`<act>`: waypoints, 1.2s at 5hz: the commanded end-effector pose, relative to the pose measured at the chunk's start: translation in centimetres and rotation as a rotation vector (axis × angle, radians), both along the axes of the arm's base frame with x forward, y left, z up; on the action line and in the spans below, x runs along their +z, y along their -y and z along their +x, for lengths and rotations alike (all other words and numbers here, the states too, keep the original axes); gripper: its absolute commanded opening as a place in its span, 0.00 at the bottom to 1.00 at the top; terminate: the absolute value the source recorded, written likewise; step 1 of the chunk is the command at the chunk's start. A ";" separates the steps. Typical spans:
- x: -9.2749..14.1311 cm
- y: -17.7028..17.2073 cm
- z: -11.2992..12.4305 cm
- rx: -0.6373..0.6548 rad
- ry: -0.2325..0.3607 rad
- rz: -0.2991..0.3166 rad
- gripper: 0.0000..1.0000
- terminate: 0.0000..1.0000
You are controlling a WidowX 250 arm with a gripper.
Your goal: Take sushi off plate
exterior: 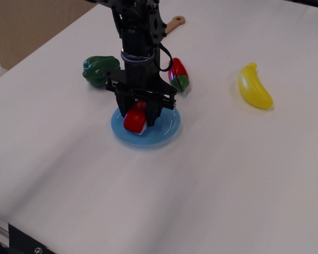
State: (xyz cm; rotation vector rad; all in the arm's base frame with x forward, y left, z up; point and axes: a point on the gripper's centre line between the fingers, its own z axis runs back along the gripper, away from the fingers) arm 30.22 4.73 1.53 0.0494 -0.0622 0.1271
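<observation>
The sushi (135,118), glossy red over a white base, sits on the light-blue plate (161,132) left of the table's middle. My black gripper (138,115) comes down from above, with its two fingers closed against the sushi's sides, one finger (152,112) on its right. The sushi still rests on or just above the plate; I cannot tell if it is lifted.
A green pepper toy (98,70) lies just left behind the plate. A red-and-green split toy (178,74) lies right behind it. A yellow banana (254,86) lies at the right. A wooden handle (172,24) lies at the back.
</observation>
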 end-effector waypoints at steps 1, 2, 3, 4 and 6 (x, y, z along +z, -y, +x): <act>5.6 -0.8 0.3 0.042 0.118 0.064 0.00 0.00; 6.8 -1.9 -1.3 0.089 0.159 0.060 0.00 0.00; 6.3 -3.4 -3.6 0.139 0.141 0.065 0.00 0.00; 5.2 -5.4 -4.3 0.202 0.126 0.075 0.00 0.00; 2.7 -8.3 -2.7 0.274 0.091 0.076 0.00 0.00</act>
